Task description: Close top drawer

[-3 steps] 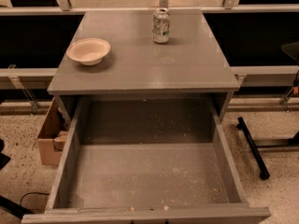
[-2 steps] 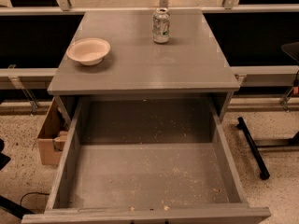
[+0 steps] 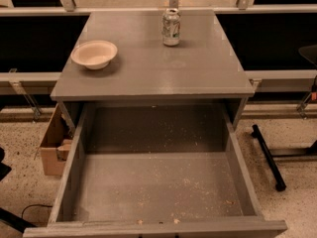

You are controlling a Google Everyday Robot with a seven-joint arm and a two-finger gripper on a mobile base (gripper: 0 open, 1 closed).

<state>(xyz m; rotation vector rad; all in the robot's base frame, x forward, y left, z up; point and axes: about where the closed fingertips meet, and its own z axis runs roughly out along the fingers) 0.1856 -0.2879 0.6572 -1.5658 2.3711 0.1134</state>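
Crumbs speckle the large grey-painted wooden top drawer [image 3: 148, 182], pulled out toward the near side, so closing needs a push on its front; the gripper is out of view, its state unknown.

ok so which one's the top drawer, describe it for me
With the gripper out of view, find the grey cabinet carrying a bowl and a can. The top drawer is the deep box pulled out directly under that top; its empty, crumb-speckled floor sets it apart.
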